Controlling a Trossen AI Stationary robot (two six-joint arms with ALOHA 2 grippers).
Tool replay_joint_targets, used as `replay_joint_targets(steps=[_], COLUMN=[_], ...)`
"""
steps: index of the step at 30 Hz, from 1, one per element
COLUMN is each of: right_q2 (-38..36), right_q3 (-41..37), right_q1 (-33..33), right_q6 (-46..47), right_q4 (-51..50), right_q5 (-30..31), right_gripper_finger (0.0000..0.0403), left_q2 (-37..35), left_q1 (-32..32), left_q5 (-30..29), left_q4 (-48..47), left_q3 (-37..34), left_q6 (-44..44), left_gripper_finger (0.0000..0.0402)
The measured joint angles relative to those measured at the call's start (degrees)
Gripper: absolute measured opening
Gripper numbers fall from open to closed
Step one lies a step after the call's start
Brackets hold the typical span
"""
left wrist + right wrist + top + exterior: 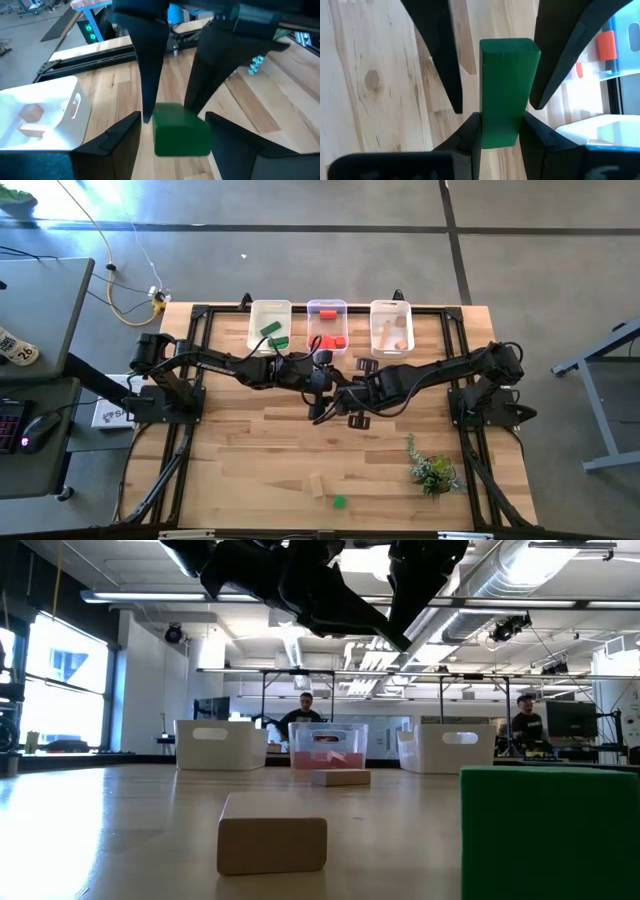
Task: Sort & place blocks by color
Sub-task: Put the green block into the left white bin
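A green bar block (506, 85) is held up over the middle of the table, where my two grippers meet (335, 387). My right gripper (502, 122) is shut on it. My left gripper (172, 117) is open, facing it, with one finger on each side of the bar's free end (180, 131); I see no touch. Two white bins with a clear one between them stand at the far edge, holding green (270, 330), red (327, 330) and pale wood (391, 330) blocks. A wood block (317, 485) and a green block (340, 502) lie flat near the near edge. My right gripper pinches the green bar between its two fingers at its near end (500, 135), coming steeply down from the table's right. The bar sticks out forward past the fingertips, in line with them, and is lifted clear of the table.
A small artificial plant (432, 470) stands at the near right. In the low view a wood block (272, 845) and a green block (550, 830) lie close by, and another wood block (340, 777) lies farther off. People sit in the room beyond the table.
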Motion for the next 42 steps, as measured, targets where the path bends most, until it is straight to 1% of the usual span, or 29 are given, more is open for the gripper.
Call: replay_joint_targets(steps=[3, 6, 14, 18, 24, 31, 34, 37, 42], right_q2=[0.02, 0.00, 0.02, 0.01, 0.00, 0.01, 0.00, 0.02, 0.00], right_q3=[0.00, 0.00, 0.00, -0.02, -0.02, -0.02, -0.02, -0.02, -0.02], right_q1=[-0.02, -0.02, -0.02, -0.03, -0.04, -0.04, -0.02, -0.02, -0.02], right_q6=[0.28, 0.28, 0.30, 0.73, 1.35, 1.22, 1.22, 1.28, 1.35], right_q4=[0.00, 0.02, -0.02, -0.23, -0.24, 0.02, 0.17, 0.17, -0.08], right_q5=[-0.06, -0.07, -0.18, -0.34, -0.70, -1.21, -1.40, -1.43, -1.30], right_gripper_finger=[0.0076, 0.0076, 0.0076, 0.0076, 0.0076, 0.0076, 0.0076, 0.0076, 0.0076], left_q2=[0.00, 0.00, 0.00, 0.00, 0.00, 0.00, 0.00, 0.00, 0.00], left_q1=[-0.06, -0.20, -0.19, -0.20, -0.22, -0.22, -0.22, -0.22, -0.17], left_q5=[0.02, -0.14, -0.04, -1.26, -1.02, -0.85, -0.85, -0.89, -1.70], left_q4=[1.32, 1.31, -0.82, -0.78, -0.78, -0.71, -0.69, -0.74, -0.41], left_q3=[0.00, 0.00, -0.02, -0.02, -0.02, -0.02, -0.02, -0.02, -0.02], left_q6=[0.02, 0.86, 1.09, 1.28, 1.20, -0.01, 0.35, 0.37, 0.87], left_gripper_finger=[0.0206, 0.0193, 0.0113, 0.0078, 0.0082, 0.0167, 0.0178, 0.0159, 0.0086])
